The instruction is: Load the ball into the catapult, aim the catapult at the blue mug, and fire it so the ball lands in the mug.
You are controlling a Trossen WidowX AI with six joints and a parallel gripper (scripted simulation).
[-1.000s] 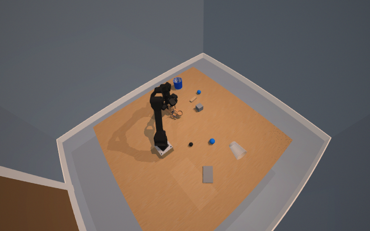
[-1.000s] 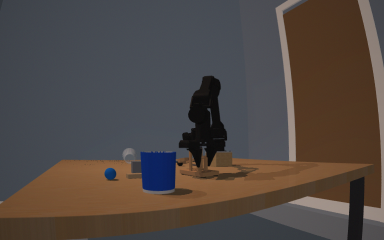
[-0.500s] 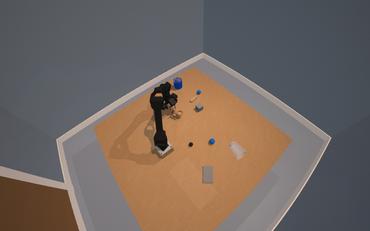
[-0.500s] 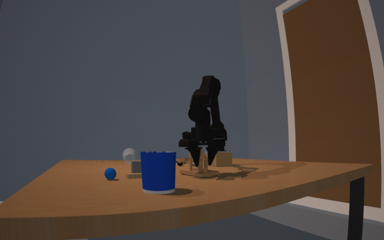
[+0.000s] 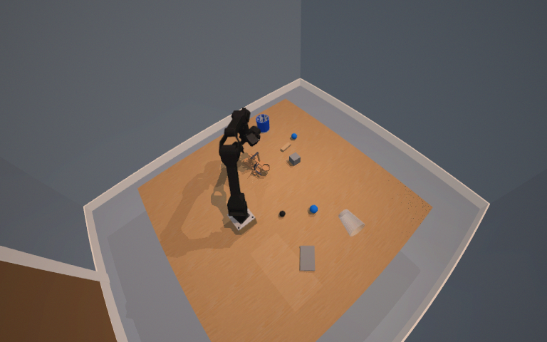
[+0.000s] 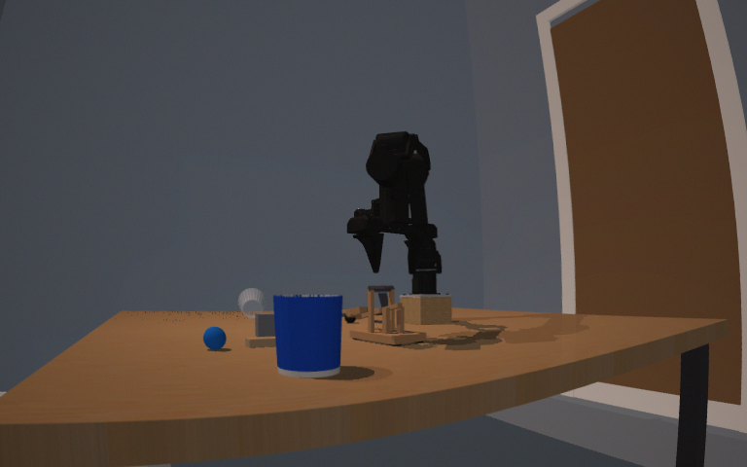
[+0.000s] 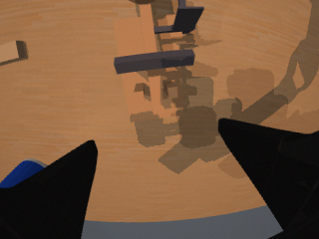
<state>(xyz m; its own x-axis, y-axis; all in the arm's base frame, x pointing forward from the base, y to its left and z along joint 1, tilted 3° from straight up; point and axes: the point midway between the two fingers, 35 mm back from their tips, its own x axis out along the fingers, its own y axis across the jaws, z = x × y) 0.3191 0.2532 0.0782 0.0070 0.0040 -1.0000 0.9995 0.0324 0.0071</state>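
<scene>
The wooden catapult (image 5: 251,167) (image 6: 396,337) (image 7: 155,61) stands upright on the table, with a dark crossbar on its posts. Its round cup is cut off at the top of the wrist view; no ball shows in it in the top view. The blue mug (image 5: 263,124) (image 6: 307,335) (image 7: 21,174) stands upright near the table's edge. A blue ball (image 5: 293,136) (image 6: 214,337), a second blue ball (image 5: 313,209) and a black ball (image 5: 282,214) rest on the table. My gripper (image 6: 375,269) (image 7: 159,135) is open and empty, pointing down above the catapult.
A wooden block (image 5: 285,147) (image 6: 260,341) (image 7: 9,52) and a grey cube (image 5: 295,159) (image 6: 264,324) lie near the catapult. A pale ribbed cup (image 5: 351,222) (image 6: 251,303) lies on its side farther off. A flat grey slab (image 5: 307,258) lies beyond the arm's base.
</scene>
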